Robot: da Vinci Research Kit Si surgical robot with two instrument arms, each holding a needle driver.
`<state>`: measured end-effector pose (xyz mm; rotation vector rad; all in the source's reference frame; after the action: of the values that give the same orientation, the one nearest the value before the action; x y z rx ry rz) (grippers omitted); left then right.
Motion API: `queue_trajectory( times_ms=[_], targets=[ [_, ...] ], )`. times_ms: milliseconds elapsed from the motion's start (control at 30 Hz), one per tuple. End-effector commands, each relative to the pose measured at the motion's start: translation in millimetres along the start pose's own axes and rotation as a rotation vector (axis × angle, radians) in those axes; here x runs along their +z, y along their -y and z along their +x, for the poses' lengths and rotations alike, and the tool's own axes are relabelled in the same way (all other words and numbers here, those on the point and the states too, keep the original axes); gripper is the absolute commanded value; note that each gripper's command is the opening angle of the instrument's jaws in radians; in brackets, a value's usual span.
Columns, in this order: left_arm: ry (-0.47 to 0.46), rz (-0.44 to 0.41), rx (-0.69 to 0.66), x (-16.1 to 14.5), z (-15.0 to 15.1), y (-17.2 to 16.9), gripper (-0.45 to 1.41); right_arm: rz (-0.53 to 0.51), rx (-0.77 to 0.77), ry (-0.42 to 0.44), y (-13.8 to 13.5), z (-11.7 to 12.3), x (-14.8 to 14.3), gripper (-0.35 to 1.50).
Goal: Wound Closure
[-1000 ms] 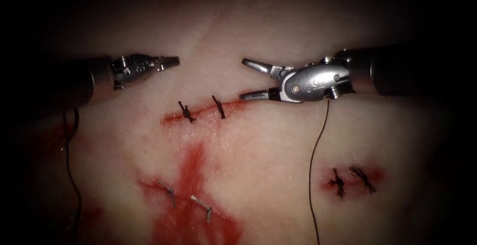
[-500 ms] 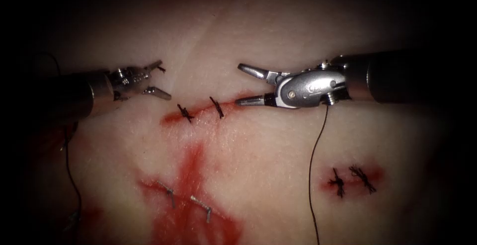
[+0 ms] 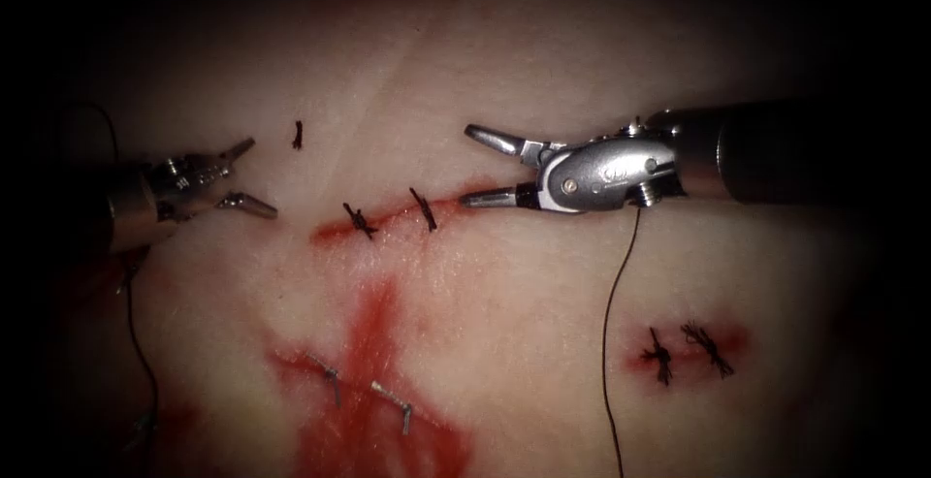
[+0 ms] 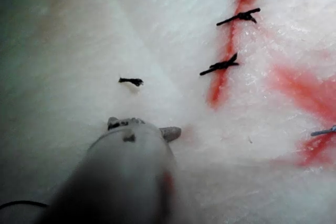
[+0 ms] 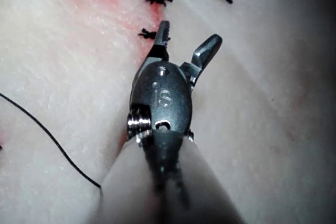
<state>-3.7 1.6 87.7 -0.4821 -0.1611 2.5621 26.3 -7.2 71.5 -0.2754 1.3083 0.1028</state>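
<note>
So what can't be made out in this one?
- Needle: I cannot tell where it lies; both open tools, left and right, hold nothing.
- Thread: its lower end is cut off by the endoscope view's edge.
- Left tool's jaws in its wrist view: blurred and hidden by its own shaft.

Left arm's slim silver wristed needle driver (image 3: 250, 176): left of the cut (image 3: 388, 214), jaws parted, holding nothing | Right arm's polished steel wristed needle driver (image 3: 467, 166): at the cut's right end, jaws spread, holding nothing
</note>
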Motion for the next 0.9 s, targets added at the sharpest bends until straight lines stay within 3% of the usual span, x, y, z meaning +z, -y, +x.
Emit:
queue_trajectory(
  times_ms=[33,133,233,267,300,400,567,767,900],
  targets=[
    [-0.003,-0.003,0.018,0.6,0.6,0.0,0.91,0.003,0.014,-0.001,0.5,-0.3,0.7,1.43],
    [-0.068,0.005,0.040,-0.4,1.9,-0.3,0.76,0.012,0.056,-0.002,0.4,-0.3,0.7,1.43],
    [-0.167,0.019,0.074,-1.6,3.5,-1.0,0.34,0.061,0.096,-0.015,0.3,-0.3,0.6,1.40],
    [-0.208,0.011,0.089,-1.9,3.9,-1.3,0.32,0.070,0.095,-0.007,0.2,-0.3,0.6,1.38],
    [-0.315,-0.043,0.113,-2.9,5.1,-2.2,0.32,0.093,0.115,0.016,0.0,-0.5,0.5,1.36],
    [-0.462,-0.106,0.120,-4.7,6.8,-3.6,0.26,0.125,0.114,0.044,0.0,-0.5,0.0,1.35],
    [-0.633,-0.256,0.157,-9.2,9.8,-6.5,0.31,0.194,0.207,0.111,0.2,-0.3,-1.2,1.30],
    [-0.690,-0.318,0.220,-13.2,11.1,-9.2,0.46,0.257,0.270,0.152,0.2,-0.5,-3.0,1.31],
    [-0.709,-0.349,0.252,-13.2,10.0,-8.9,0.54,0.274,0.267,0.156,-0.2,-0.8,-3.8,1.31]
  ],
)
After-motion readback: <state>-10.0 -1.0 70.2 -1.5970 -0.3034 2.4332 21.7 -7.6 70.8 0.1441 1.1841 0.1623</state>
